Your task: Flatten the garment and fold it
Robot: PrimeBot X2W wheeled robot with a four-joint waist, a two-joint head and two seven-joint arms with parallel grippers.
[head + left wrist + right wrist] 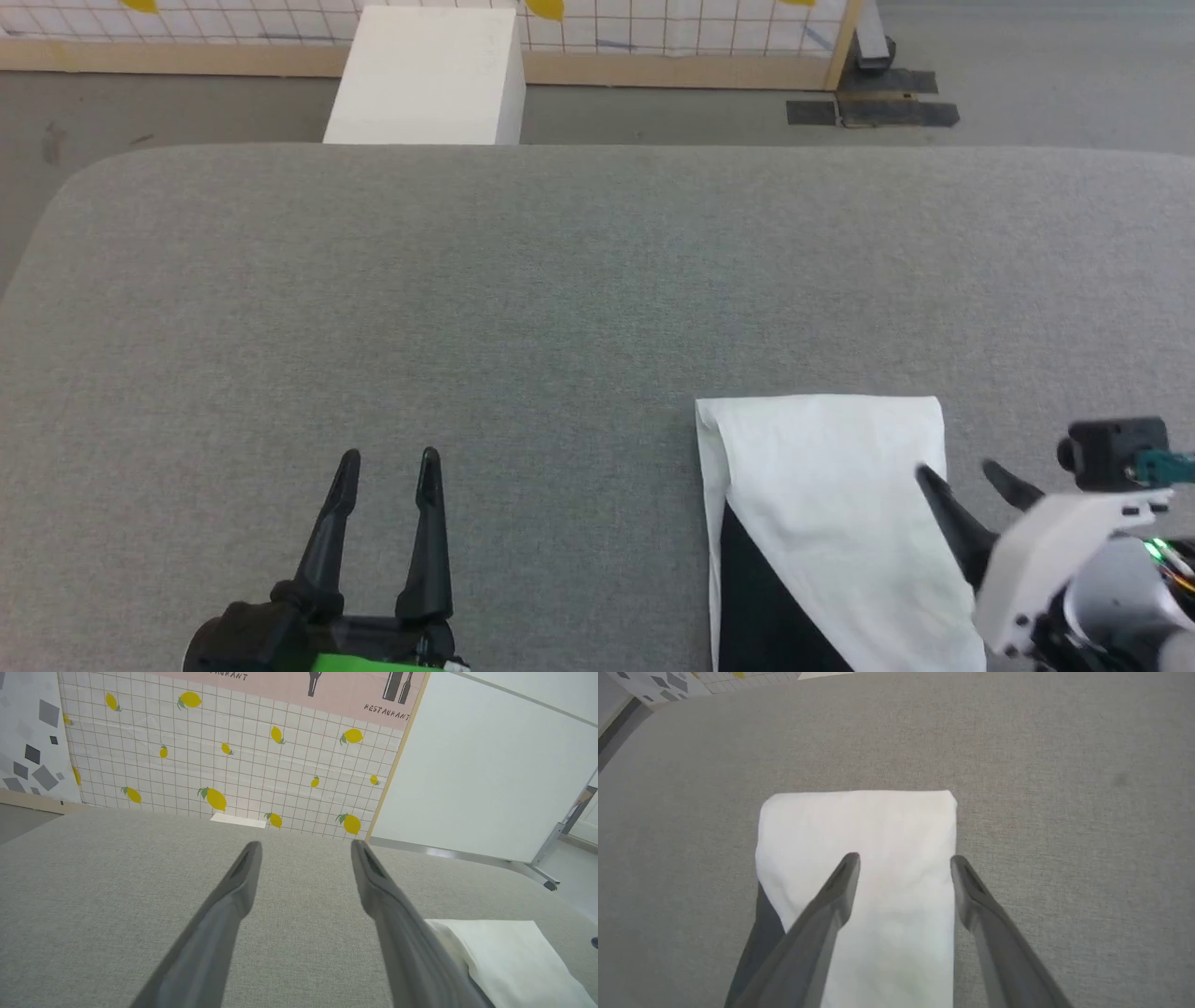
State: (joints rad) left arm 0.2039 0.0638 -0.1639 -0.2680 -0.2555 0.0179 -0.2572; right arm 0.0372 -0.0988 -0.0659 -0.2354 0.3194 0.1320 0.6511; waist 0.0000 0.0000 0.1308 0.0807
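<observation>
Left pincer [389,457]: near left, spread, empty, parked clear of the work | right pincer [954,469]: spread, empty, over right edge of garment [822,485] | garment: folded rectangle, near right on counter [467,327], black part showing; fold looks nearly finished.

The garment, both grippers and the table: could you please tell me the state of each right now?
garment: folded into a narrow stack, lying flat, white side up, black sleeve showing at one edge.
left gripper: open, empty, over bare table, apart from the garment.
right gripper: open, empty, fingers at the garment's right edge.
table: grey cloth top, bearing the garment.
</observation>
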